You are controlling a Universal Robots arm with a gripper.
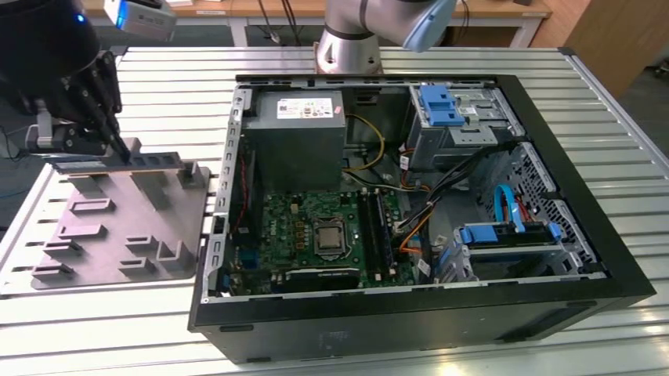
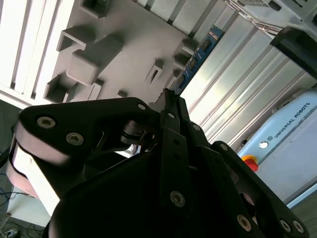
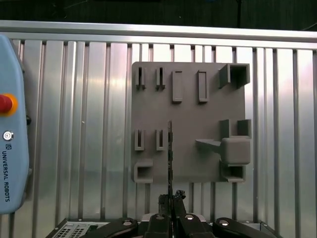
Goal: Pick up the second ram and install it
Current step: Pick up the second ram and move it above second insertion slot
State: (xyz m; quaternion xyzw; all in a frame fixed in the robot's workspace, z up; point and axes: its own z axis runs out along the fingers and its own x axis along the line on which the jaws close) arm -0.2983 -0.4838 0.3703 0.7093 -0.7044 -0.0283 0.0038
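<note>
1. Tool (image 1: pixel 124 155) hangs over the grey fixture plate (image 1: pixel 105 235). Its fingers are drawn together on the upper long edge of the second ram (image 1: pixel 152 160), about midway along it.
2. In the first wrist view the second ram (image 3: pixel 170 148) shows edge-on as a thin dark line running into the tool (image 3: pixel 171 197), with the plate (image 3: pixel 193 119) behind it.
3. In the exterior view the stick lies level over the plate's far side, near an upright post (image 1: pixel 189 172). I cannot tell whether its lower edge is clear of the plate.
4. Judged by its look, the stick is light, stiff and thin, so it is likely brittle if bent or twisted.
5. The bare long edge near the middle seems the right hold. It keeps the stick balanced and keeps pressure off the chips and the contact edge.
6. That narrow, smooth edge gives little to grip, so a knock against a post could tilt the stick or make it slip.
7. The plate rests on the ribbed metal counter (image 1: pixel 105 329).
8. Just beside the plate, on the exterior view's right, stands the open computer case (image 1: pixel 418 329).
9. Farther from the plate, inside the case, the motherboard (image 1: pixel 298 223) carries long memory slots (image 1: pixel 378 227).
</note>
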